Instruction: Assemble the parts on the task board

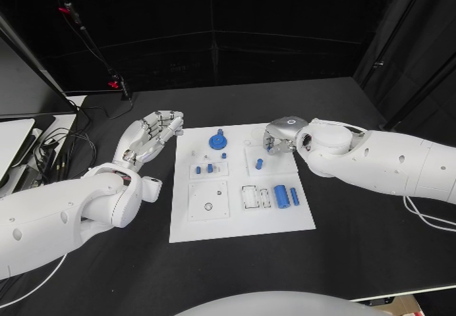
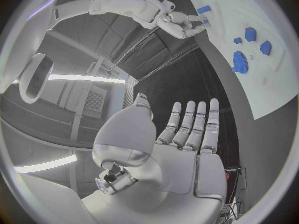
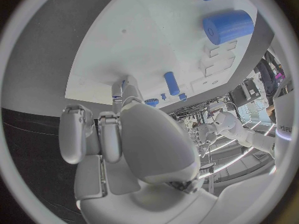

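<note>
A white task board (image 1: 242,217) lies mid-counter, blue parts (image 1: 281,195) scattered on it. The left hand (image 1: 150,137) rests spread and empty beside it. The right hand (image 1: 281,137) hovers curled over the board's far edge, likely about to pick a nearby peg (image 1: 258,164).

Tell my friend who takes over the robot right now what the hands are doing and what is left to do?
Left hand: open, flat, off the left edge of the task board, holding nothing.
Right hand: fingers curled over the board's far right corner; whether it holds a part cannot be told.
On the board: blue gear at the far side, small blue pieces in the left block, a blue peg, a big blue cylinder and a thinner one lying at the right.
Left: most parts look loose, so assembly seems barely begun.
</note>
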Tool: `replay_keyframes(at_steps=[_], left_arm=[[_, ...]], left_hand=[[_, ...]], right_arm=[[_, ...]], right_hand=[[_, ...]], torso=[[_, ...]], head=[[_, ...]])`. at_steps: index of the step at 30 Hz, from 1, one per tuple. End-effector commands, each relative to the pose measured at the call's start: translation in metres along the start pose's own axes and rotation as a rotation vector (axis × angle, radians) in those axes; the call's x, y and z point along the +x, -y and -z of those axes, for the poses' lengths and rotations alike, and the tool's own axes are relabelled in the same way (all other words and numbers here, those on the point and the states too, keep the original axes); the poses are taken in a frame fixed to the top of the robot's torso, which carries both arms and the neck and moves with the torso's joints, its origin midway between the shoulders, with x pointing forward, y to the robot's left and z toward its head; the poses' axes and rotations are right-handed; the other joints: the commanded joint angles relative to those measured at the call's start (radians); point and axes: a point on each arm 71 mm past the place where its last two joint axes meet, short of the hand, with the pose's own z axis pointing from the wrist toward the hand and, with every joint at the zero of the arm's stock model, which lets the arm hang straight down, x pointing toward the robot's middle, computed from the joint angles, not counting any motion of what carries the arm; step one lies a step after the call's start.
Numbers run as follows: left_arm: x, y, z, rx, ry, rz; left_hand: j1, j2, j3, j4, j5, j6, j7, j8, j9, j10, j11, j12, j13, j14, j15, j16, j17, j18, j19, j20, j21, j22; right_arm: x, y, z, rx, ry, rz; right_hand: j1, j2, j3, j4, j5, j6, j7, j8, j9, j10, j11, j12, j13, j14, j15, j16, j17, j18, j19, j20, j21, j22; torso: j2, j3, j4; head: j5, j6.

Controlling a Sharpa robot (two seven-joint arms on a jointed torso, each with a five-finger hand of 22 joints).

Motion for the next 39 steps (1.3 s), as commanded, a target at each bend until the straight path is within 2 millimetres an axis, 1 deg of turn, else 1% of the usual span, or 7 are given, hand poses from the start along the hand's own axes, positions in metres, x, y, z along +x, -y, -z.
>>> replay_keyframes(at_steps=[1,7,19,23,26,30,39], left_arm=[[0.001,0.010,0.000,0.132,-0.004,0.006],[0.000,0.010,0.000,0.131,-0.004,0.006],[0.000,0.010,0.001,0.130,-0.002,0.005],[-0.001,0.010,0.001,0.130,-0.002,0.005],[-0.001,0.010,0.001,0.129,-0.001,0.004],[-0.002,0.009,0.001,0.128,0.000,0.004],[-0.001,0.009,0.001,0.126,-0.001,0.004]], left_hand=[[0.004,0.010,0.001,0.001,0.005,0.007,0.137,0.005,-0.002,0.007,0.002,0.005,-0.002,-0.006,-0.001,0.007,-0.003,-0.015,0.007,0.003,-0.004,-0.002],[0.006,0.012,0.001,0.001,0.007,0.009,0.137,0.007,-0.005,0.008,0.002,0.008,-0.005,-0.006,-0.001,0.010,-0.006,-0.015,0.008,0.003,-0.004,-0.003],[0.010,0.014,0.000,0.000,0.011,0.010,0.137,0.009,-0.010,0.009,0.001,0.012,-0.010,-0.006,-0.002,0.015,-0.011,-0.014,0.009,0.003,-0.003,-0.006],[0.010,0.014,0.000,0.000,0.011,0.010,0.137,0.009,-0.010,0.009,0.001,0.012,-0.010,-0.006,-0.002,0.015,-0.011,-0.014,0.009,0.003,-0.003,-0.006],[0.010,0.014,0.000,0.000,0.011,0.010,0.137,0.009,-0.010,0.009,0.001,0.012,-0.010,-0.006,-0.002,0.015,-0.011,-0.014,0.009,0.003,-0.003,-0.006],[0.010,0.014,0.000,0.000,0.011,0.010,0.137,0.009,-0.010,0.009,0.001,0.012,-0.010,-0.006,-0.002,0.015,-0.011,-0.014,0.009,0.003,-0.003,-0.006],[0.012,0.015,-0.001,0.000,0.012,0.010,0.137,0.010,-0.012,0.008,0.001,0.014,-0.013,-0.007,-0.002,0.017,-0.014,-0.014,0.010,0.003,-0.003,-0.007]], right_arm=[[0.007,-0.001,0.001,0.004,-0.023,0.023],[0.006,-0.001,0.001,0.003,-0.007,0.021],[0.000,-0.002,0.005,-0.014,0.066,0.001],[-0.002,-0.003,0.007,-0.023,0.090,-0.006],[-0.003,-0.003,0.010,-0.027,0.100,-0.010],[-0.004,-0.003,0.014,-0.032,0.118,-0.017],[-0.009,-0.003,0.022,-0.047,0.165,-0.032]], right_hand=[[0.012,0.000,0.009,0.000,-0.004,0.013,0.000,0.008,0.003,0.014,-0.002,-0.006,0.001,0.106,-0.008,0.003,0.263,0.019,0.013,-0.007,-0.006,0.165],[0.016,-0.001,0.018,0.000,-0.003,0.033,0.000,0.009,0.004,0.040,-0.003,-0.019,0.001,0.106,-0.008,0.003,0.263,0.019,0.013,-0.009,-0.009,0.163],[0.015,-0.003,0.025,0.001,-0.003,0.039,0.001,0.003,0.002,0.050,-0.002,-0.034,0.000,0.106,-0.007,0.003,0.263,0.020,0.012,-0.008,-0.013,0.160],[0.017,-0.003,0.029,0.001,-0.003,0.042,0.002,0.002,0.002,0.054,-0.002,-0.039,0.000,0.106,-0.006,0.003,0.263,0.020,0.012,-0.008,-0.014,0.160],[0.017,-0.003,0.030,0.001,-0.003,0.043,0.002,0.002,0.002,0.055,-0.001,-0.041,0.000,0.106,-0.006,0.003,0.263,0.020,0.012,-0.008,-0.013,0.160],[0.017,-0.003,0.031,0.001,-0.004,0.044,0.003,0.001,0.001,0.057,-0.001,-0.044,0.000,0.106,-0.005,0.003,0.263,0.020,0.013,-0.008,-0.012,0.161],[0.018,-0.005,0.035,0.001,-0.003,0.047,0.004,-0.002,0.001,0.062,0.000,-0.050,0.001,0.106,-0.005,0.003,0.263,0.019,0.016,-0.007,-0.010,0.163]], torso=[[0.000,-0.0003,-0.0001],[0.000,-0.0002,-0.0001],[-0.001,0.0001,-0.0009],[0.000,0.0003,0.0000],[0.000,0.0003,-0.0008],[-0.001,-0.0004,-0.0009],[0.000,-0.0006,0.0000]], head=[[0.000,-0.002],[0.001,-0.005],[0.003,-0.007],[0.003,-0.006],[0.003,-0.005],[0.002,-0.005],[0.000,-0.004]])
